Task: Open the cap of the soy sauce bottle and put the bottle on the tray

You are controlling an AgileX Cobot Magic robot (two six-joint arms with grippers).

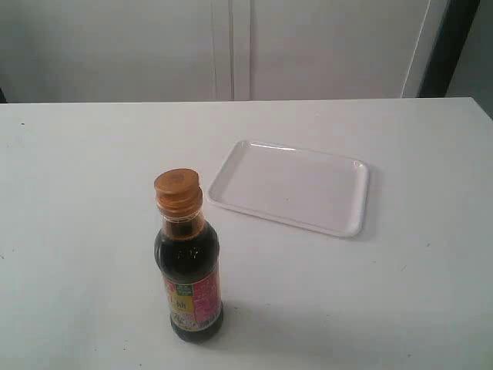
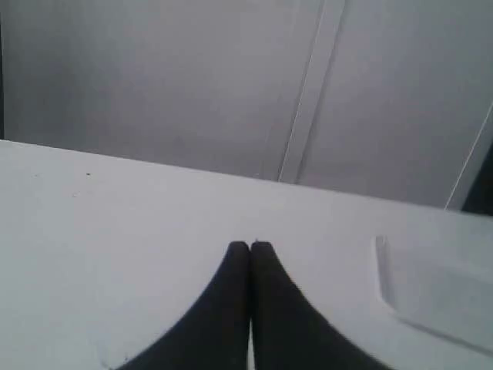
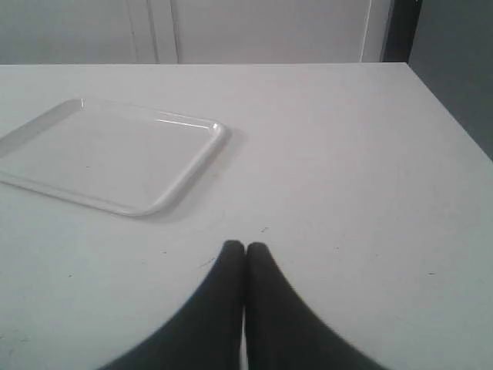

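The soy sauce bottle (image 1: 189,274) stands upright on the white table near the front, left of centre, its orange-brown cap (image 1: 177,190) closed on top. Behind and to its right lies the white tray (image 1: 354,202), with nothing on it; the right wrist view shows it too, tray (image 3: 196,166), and a corner of the tray (image 2: 385,285) shows in the left wrist view. Neither arm appears in the exterior view. My left gripper (image 2: 249,245) is shut with nothing in it, low over bare table. My right gripper (image 3: 245,245) is shut likewise, short of the tray's near corner.
The white table (image 1: 77,193) runs back to a pale wall with panel seams (image 1: 231,46). Its right edge (image 3: 454,116) drops off beside a dark strip (image 1: 451,46) at the back right.
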